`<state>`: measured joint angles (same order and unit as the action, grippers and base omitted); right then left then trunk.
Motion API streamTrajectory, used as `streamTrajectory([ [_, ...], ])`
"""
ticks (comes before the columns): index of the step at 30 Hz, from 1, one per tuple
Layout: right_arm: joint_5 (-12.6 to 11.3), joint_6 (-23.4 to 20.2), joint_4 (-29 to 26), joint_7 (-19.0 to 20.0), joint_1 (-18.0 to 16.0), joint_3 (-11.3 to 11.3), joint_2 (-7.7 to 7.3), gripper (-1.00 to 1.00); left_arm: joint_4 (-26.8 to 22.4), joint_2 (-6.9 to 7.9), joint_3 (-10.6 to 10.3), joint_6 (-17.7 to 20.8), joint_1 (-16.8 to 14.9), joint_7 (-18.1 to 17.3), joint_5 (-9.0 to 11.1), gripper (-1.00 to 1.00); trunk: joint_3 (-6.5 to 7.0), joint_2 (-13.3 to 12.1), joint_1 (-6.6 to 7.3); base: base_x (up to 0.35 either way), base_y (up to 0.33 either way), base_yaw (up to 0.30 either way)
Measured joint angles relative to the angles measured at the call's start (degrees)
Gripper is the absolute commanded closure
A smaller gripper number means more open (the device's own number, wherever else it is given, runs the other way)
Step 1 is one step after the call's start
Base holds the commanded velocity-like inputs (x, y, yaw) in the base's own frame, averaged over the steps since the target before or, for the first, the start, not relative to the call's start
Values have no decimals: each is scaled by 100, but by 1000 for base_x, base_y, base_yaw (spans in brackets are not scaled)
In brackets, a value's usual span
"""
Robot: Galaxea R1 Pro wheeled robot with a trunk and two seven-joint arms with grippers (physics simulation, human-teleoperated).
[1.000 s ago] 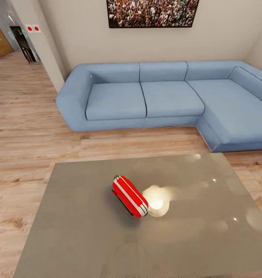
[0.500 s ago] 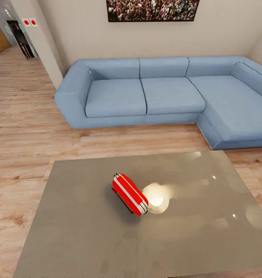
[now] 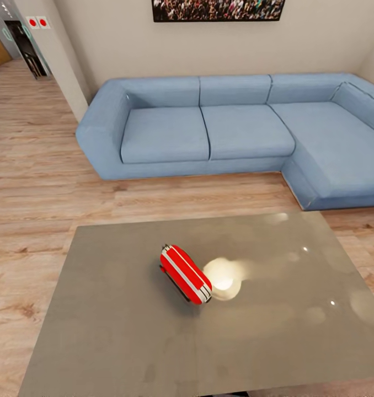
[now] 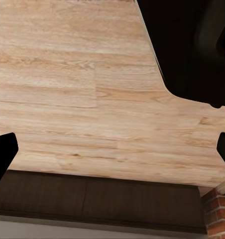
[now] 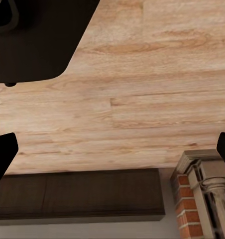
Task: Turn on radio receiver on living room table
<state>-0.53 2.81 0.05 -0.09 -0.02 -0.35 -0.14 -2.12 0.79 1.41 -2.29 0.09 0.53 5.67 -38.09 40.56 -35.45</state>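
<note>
- The radio receiver (image 3: 185,274), red with white edge bands, lies tilted near the middle of the glossy grey table (image 3: 99,331).
- Both grippers' fingertips sit wide apart over plank floor, holding nothing.

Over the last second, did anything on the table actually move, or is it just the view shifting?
Only the view shifted. The whole head picture slid: the blue sofa and the framed photo sit higher in frame, so the camera moved, not the things. The radio receiver lies in the same spot on the table, beside the same bright reflection. Nothing was taken hold of or let go.
</note>
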Motion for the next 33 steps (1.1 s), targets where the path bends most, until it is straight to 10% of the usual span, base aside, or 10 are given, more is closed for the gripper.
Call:
streamTrajectory([
  [33,15,142,1,0,-1,9,-4,-100,-2,0,-2,0,0,0,-4,-100,-157,0,0,0,0,112],
])
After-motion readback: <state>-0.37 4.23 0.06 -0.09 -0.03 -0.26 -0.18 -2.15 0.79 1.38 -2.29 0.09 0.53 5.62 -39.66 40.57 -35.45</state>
